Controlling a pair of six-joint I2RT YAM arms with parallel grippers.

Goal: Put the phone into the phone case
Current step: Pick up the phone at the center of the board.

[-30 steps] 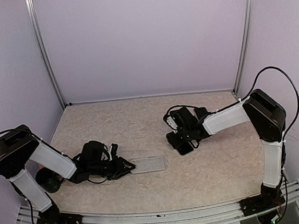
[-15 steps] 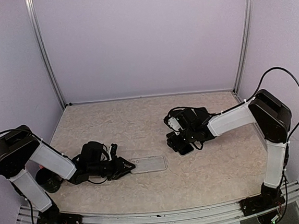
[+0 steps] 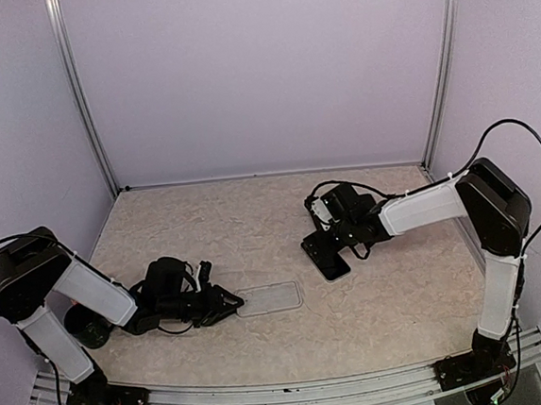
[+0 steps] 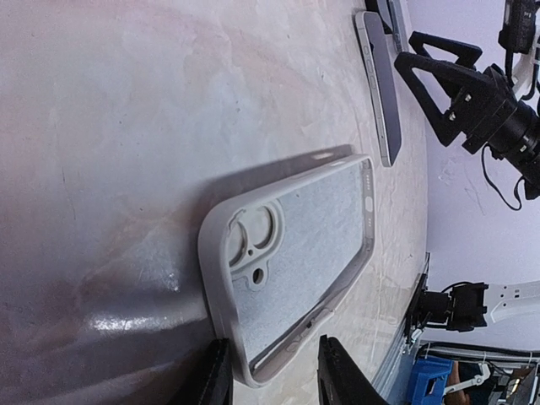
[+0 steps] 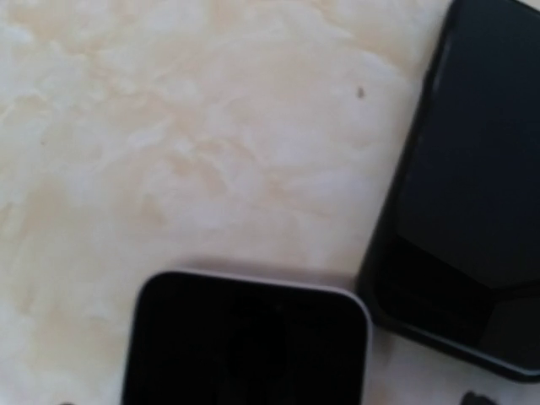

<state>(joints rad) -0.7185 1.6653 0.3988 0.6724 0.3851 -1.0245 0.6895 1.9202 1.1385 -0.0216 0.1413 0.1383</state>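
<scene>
The pale grey phone case (image 4: 295, 245) lies open side up on the table, its camera cut-out toward my left gripper (image 4: 274, 371). That gripper is part open at the case's near end, one finger on each side. From above, the case (image 3: 271, 298) stretches right from the left gripper (image 3: 228, 304). The phone (image 5: 245, 346), black-screened with a light rim, lies flat on the table. It also shows edge-on in the left wrist view, phone (image 4: 377, 84). My right gripper (image 3: 338, 239) hovers over the phone (image 3: 331, 265), open and holding nothing.
A second flat black object (image 5: 472, 169) lies just right of the phone, close to it. A dark round object (image 3: 84, 325) sits by the left arm's base. Purple walls enclose the marbled tabletop (image 3: 225, 225) on three sides.
The right gripper has opened wider and its wrist has shifted slightly right and back over the phone. The left gripper and the case have not moved.
</scene>
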